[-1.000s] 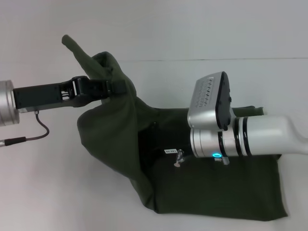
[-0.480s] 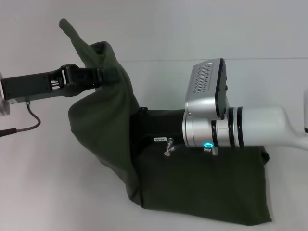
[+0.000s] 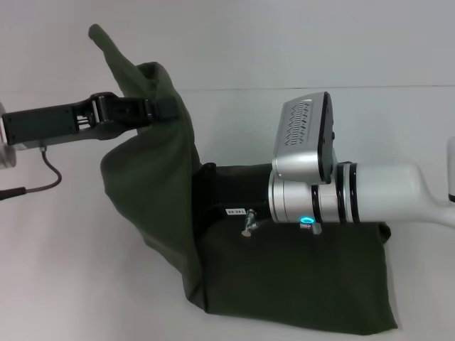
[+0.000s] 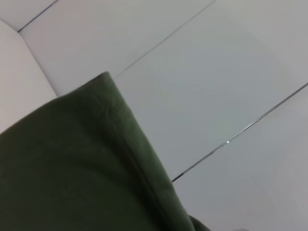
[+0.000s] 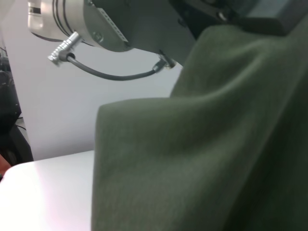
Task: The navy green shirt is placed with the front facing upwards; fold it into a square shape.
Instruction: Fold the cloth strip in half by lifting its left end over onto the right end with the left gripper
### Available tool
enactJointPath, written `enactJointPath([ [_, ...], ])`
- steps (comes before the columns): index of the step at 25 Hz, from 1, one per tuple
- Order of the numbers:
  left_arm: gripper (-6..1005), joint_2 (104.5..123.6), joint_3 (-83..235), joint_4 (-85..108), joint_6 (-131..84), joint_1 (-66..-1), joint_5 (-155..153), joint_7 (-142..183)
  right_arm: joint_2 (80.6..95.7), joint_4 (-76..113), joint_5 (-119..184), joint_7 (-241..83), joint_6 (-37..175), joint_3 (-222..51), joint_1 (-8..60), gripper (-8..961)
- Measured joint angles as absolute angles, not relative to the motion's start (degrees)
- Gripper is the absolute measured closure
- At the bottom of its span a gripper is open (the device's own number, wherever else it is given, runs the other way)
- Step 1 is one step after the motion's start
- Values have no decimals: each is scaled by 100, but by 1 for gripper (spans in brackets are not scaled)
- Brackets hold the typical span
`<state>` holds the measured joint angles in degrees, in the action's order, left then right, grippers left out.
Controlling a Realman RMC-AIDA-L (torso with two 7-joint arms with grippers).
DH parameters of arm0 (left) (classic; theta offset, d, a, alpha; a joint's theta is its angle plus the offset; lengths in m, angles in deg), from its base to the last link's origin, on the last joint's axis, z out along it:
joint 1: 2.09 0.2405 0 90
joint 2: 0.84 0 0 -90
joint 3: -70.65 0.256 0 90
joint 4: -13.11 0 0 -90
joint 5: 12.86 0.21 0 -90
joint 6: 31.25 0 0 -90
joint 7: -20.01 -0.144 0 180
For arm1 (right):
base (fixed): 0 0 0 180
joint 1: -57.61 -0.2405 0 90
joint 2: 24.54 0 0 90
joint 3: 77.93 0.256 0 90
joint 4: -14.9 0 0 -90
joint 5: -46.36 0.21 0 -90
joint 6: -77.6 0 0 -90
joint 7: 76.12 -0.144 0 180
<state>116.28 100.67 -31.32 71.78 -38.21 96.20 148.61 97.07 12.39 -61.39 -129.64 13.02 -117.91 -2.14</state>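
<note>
Left pincer is clamped on an edge of the navy green shirt, holding that part raised above the white surface. The rest lies flat. Right pincer is buried in cloth; grip cannot be told.

A plain white table meets a white wall.

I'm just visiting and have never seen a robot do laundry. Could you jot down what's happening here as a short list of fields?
Garment: navy green shirt, partly flat on the white table
Lifted part: the shirt's left side, raised and draping down
Left gripper: shut on the raised cloth, above the table
Right gripper: buried in the cloth, low over the shirt's middle; fingers not visible
Fold: unfinished, not yet square
</note>
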Motion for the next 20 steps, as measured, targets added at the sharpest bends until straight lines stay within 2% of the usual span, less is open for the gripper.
enactJointPath([
  [8, 936, 11804, 10282, -3029, 7064, -3821, 9623, 14753, 9636, 1354, -6079, -12964, 1488, -11562, 283, 950],
  [20, 935, 12026, 10752, -2568, 6654, -3964, 9627, 14474, 9556, 2253, -5659, -13024, 1155, -10604, 1907, 948],
])
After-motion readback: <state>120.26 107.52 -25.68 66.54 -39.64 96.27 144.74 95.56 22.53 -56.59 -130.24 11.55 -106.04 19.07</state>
